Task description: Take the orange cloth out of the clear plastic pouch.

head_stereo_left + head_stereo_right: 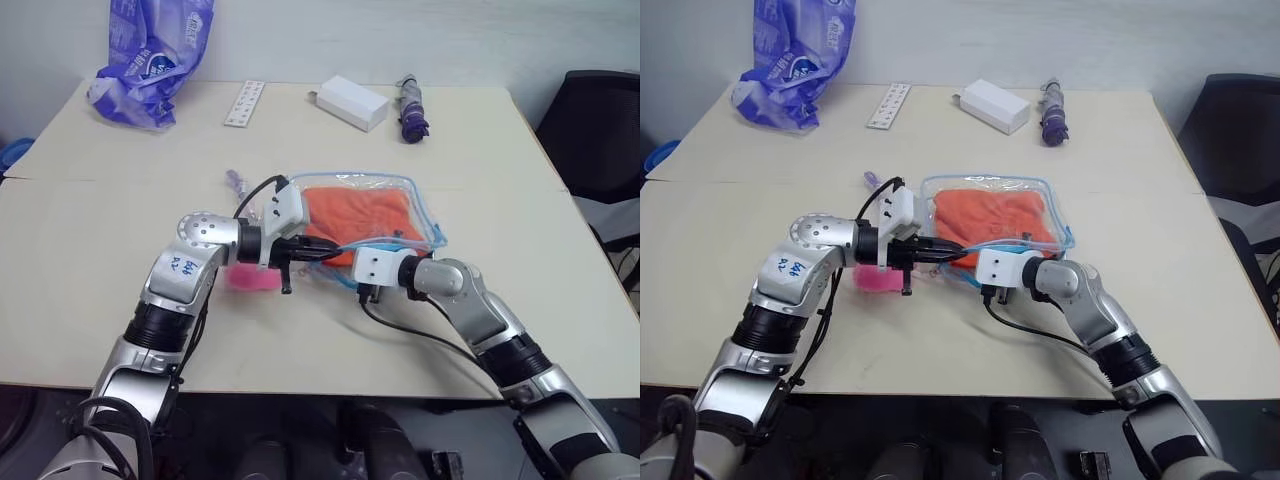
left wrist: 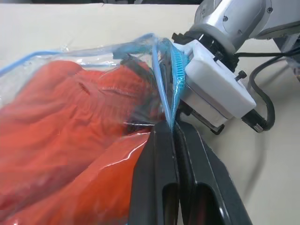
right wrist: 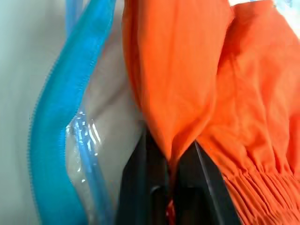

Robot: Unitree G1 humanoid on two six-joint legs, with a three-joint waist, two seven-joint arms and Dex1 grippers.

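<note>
Pouch (image 1: 425, 205) edge sits pinched in the left gripper (image 2: 174, 136); the right gripper (image 3: 171, 161) pinches a fold of orange cloth (image 3: 187, 70) inside.

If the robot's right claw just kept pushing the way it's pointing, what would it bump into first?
Probably more of the orange cloth: the right gripper is already shut on a fold of it, inside the clear plastic pouch.

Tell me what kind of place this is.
Probably an office or lab room: pale work tables pushed together, a black office chair beside them, and desk clutter such as a white box and a folded umbrella.
</note>
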